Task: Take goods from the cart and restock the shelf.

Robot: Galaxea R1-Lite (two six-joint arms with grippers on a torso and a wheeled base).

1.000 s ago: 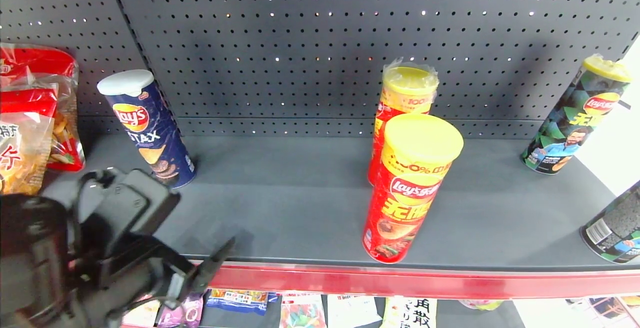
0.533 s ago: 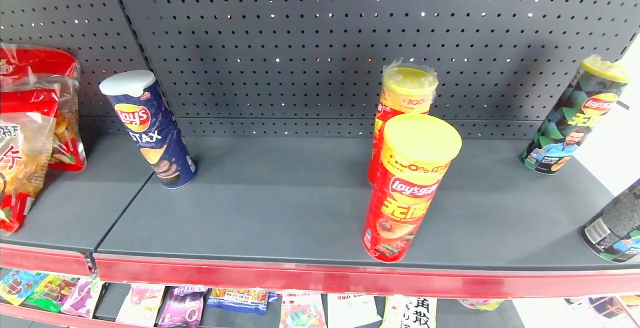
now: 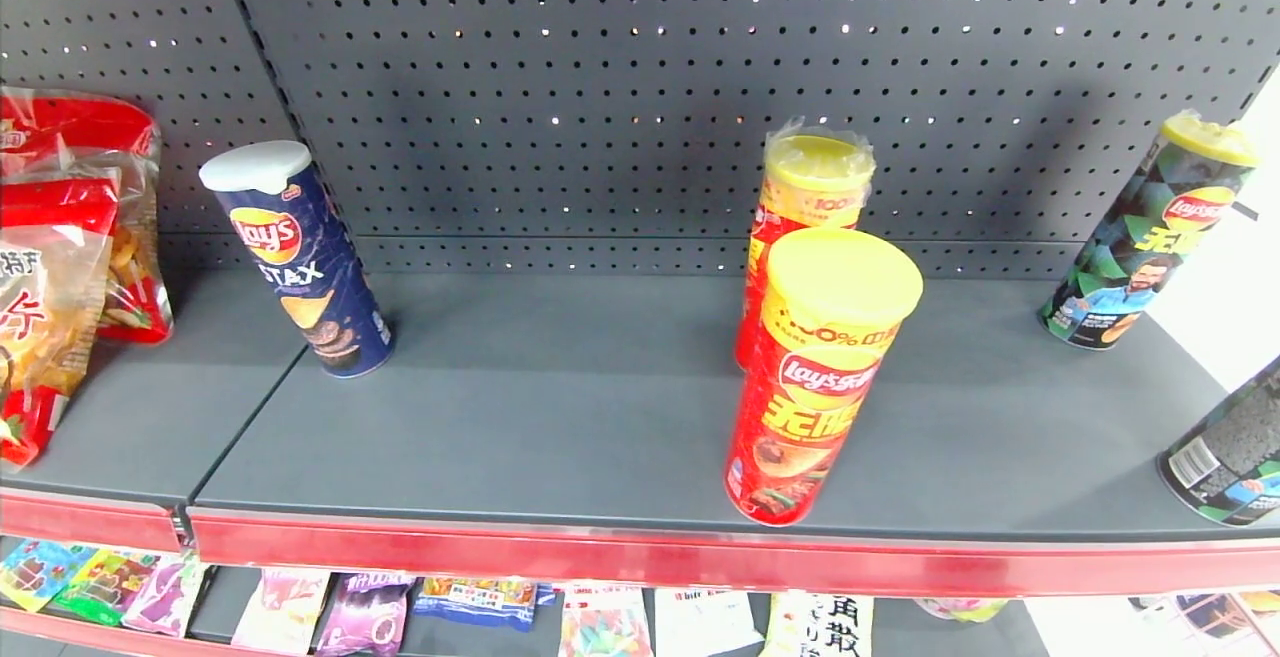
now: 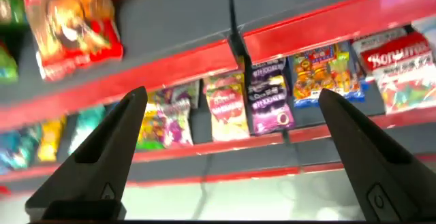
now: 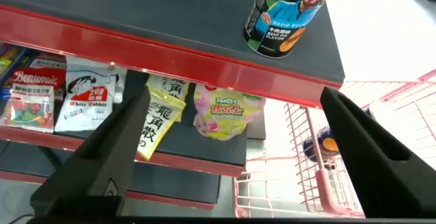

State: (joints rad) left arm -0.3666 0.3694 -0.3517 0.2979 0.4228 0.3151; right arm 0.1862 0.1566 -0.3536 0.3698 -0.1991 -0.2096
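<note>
The left gripper (image 4: 231, 93) hangs out in front of the red rail (image 3: 700, 557) with its fingers spread and nothing between them. The right gripper (image 5: 237, 91) is also wide apart and empty, off that rail's right end. With neither carrying goods, I judge this a gap between deliveries — the next fetch is not yet begun.

Behind the rail the shelf (image 3: 560, 417) holds a blue can (image 3: 300, 257), two red cans (image 3: 810, 377) one behind the other, and two green cans (image 3: 1140, 237), with room between them for more. Below and right of the rail stands the pink cart (image 5: 323, 186) — a blue-and-orange item (image 5: 323, 142) lies inside, too small to identify.
</note>
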